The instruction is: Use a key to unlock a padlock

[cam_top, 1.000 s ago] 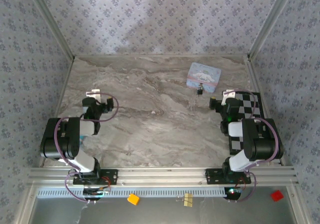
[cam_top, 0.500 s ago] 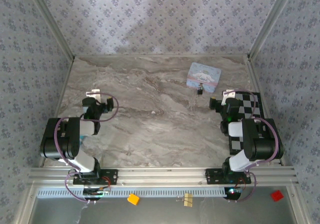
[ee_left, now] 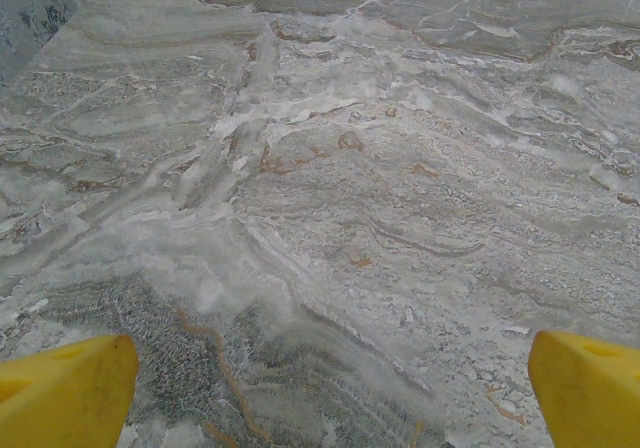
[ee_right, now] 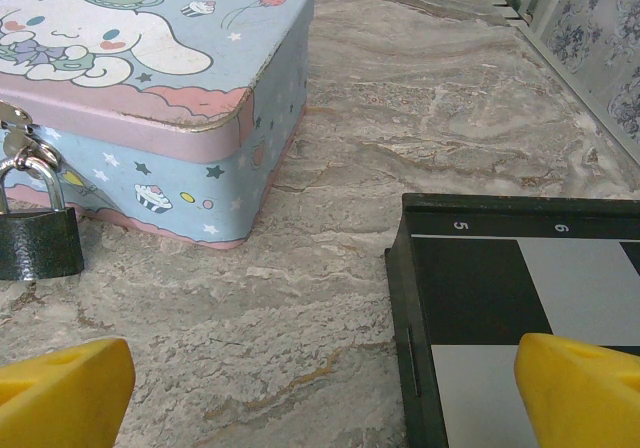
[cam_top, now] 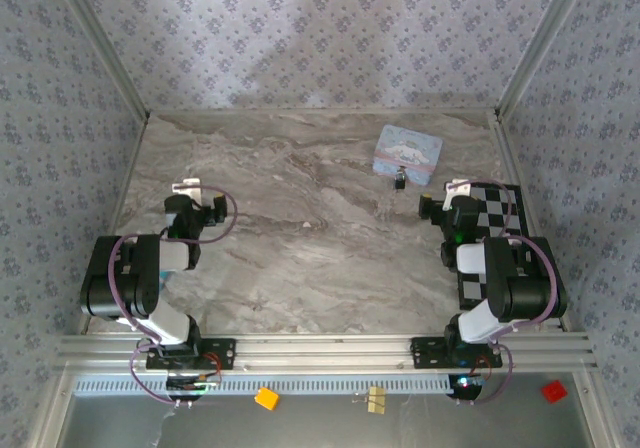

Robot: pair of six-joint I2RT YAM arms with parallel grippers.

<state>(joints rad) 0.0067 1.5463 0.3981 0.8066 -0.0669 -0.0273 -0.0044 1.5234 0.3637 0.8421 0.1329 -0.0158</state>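
Observation:
The small dark padlock (ee_right: 38, 240) hangs by its silver shackle from the hasp of a light-blue cartoon tin (ee_right: 150, 78). From above, the padlock (cam_top: 399, 180) sits at the near edge of the tin (cam_top: 407, 150), back right on the marble table. My right gripper (ee_right: 320, 398) is open, its yellow fingertips (ee_right: 65, 393) wide apart, with the padlock ahead and to the left of it. In the top view the right gripper (cam_top: 447, 194) rests just right of the padlock. My left gripper (ee_left: 325, 393) is open over bare marble at the left (cam_top: 190, 190). The key is out of view.
A black-and-white checkerboard plate (ee_right: 520, 298) lies under the right arm (cam_top: 495, 230). Patterned walls with aluminium rails close in the table. An orange-yellow cube (cam_top: 266, 398), a small clip (cam_top: 375, 400) and a red block (cam_top: 552, 391) lie below the near rail.

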